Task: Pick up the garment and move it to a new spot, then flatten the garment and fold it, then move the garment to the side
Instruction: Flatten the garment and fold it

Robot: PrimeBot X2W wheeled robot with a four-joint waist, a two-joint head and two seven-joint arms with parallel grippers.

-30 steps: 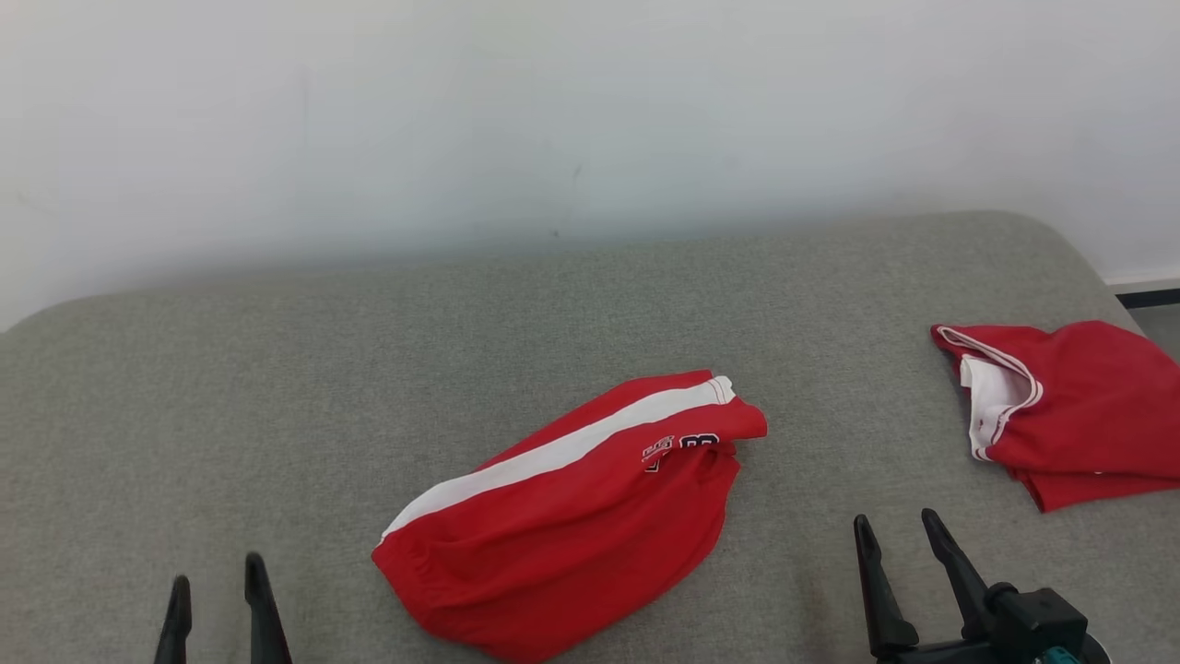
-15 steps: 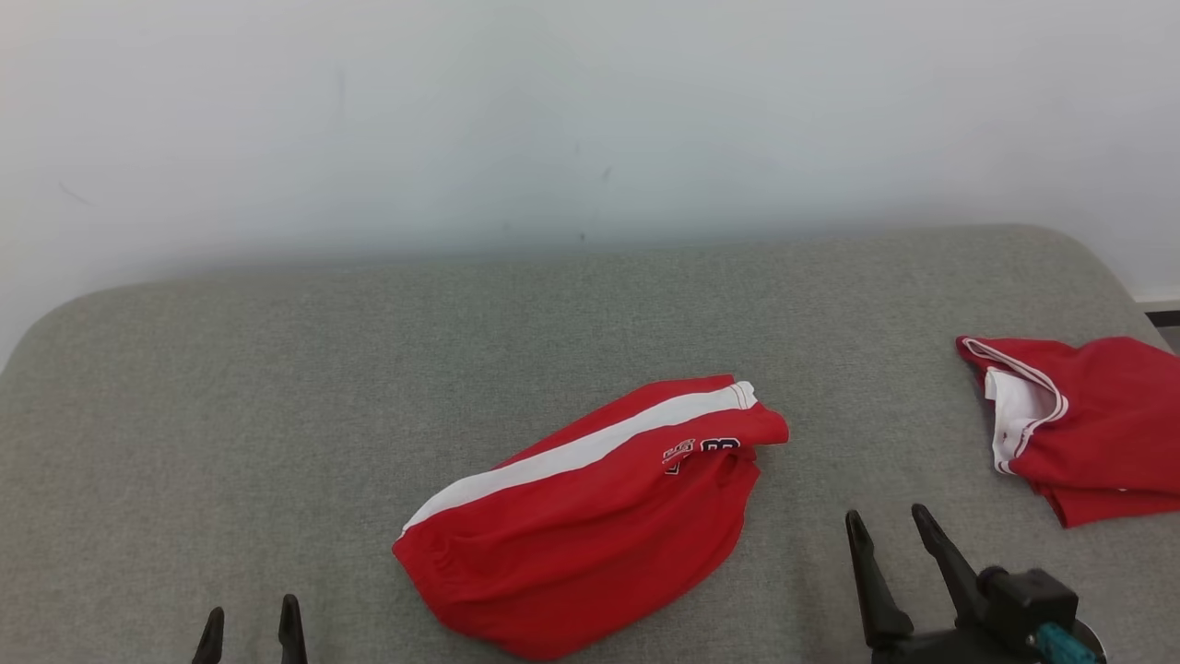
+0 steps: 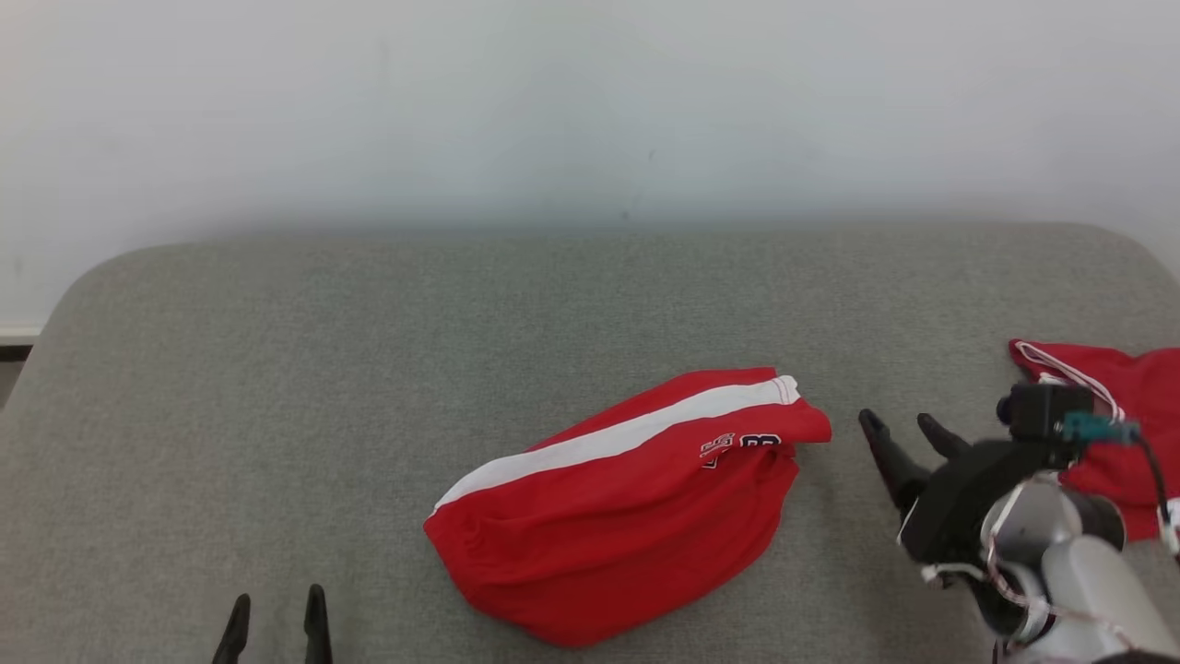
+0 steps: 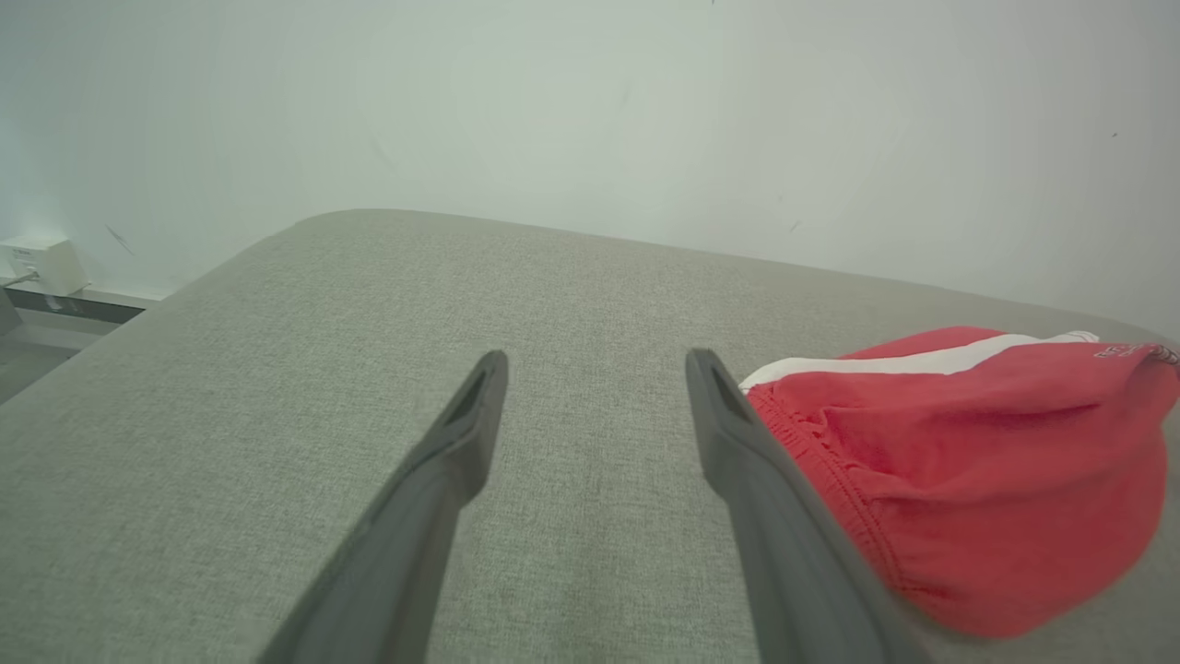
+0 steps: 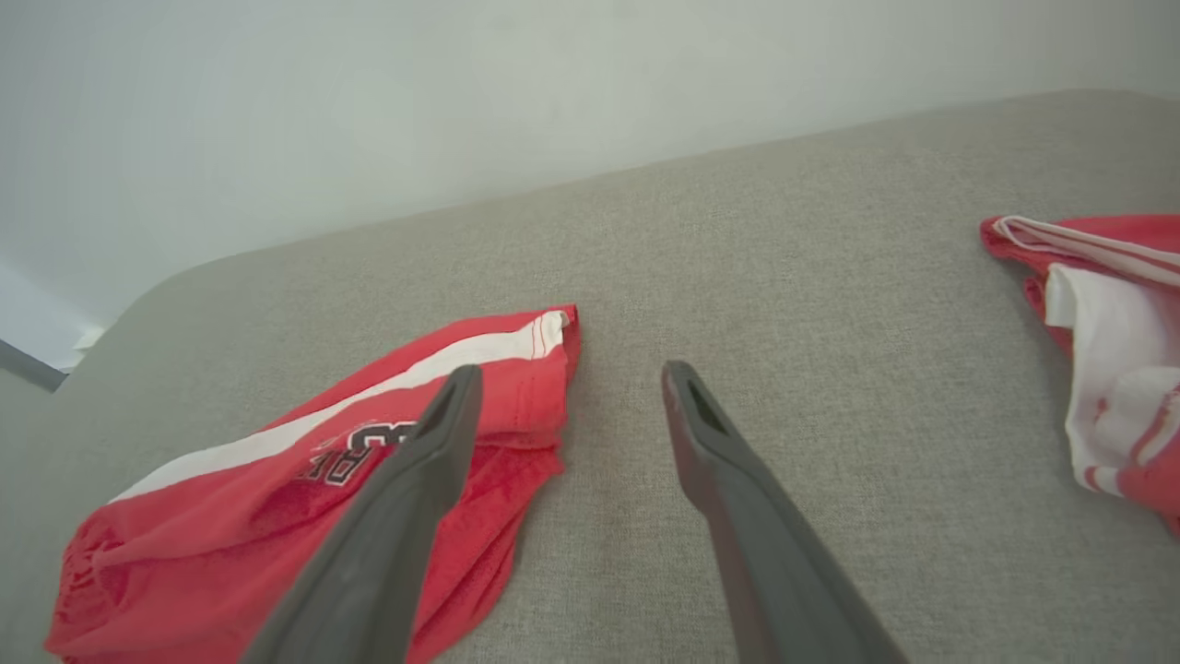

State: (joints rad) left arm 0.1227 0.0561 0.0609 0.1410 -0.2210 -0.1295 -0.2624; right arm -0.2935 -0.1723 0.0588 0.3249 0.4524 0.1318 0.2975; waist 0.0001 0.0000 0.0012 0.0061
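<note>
1. A pair of red shorts (image 3: 627,503) with a white side stripe lies crumpled near the middle of a grey padded surface (image 3: 369,369). Its elastic waistband end points toward the lower left of the head view. Its hem end, with a dark printed number, points to the upper right.
2. The right gripper (image 3: 896,420) is just to the right of the hem end of the shorts. It stands between the shorts and a second red garment (image 3: 1148,383) that lies at the right edge of the surface.
3. The two fingers of the right gripper are spread wide apart, and nothing is between them. In the right wrist view this gripper (image 5: 572,371) has bare grey fabric (image 5: 830,323) in the gap. Its one finger passes in front of the shorts (image 5: 184,526); I cannot tell if it touches them.
4. The second garment (image 5: 1106,350) shows a white inside and white trim lines.
5. The left gripper (image 3: 278,598) shows at the bottom edge of the head view, to the left of the waistband end and apart from it.
6. In the left wrist view the left gripper (image 4: 597,360) is also fully spread and holds nothing. The shorts (image 4: 968,480) lie beside its one finger, with the gathered waistband close to it.
7. A plain white wall (image 3: 553,111) rises behind the surface.
</note>
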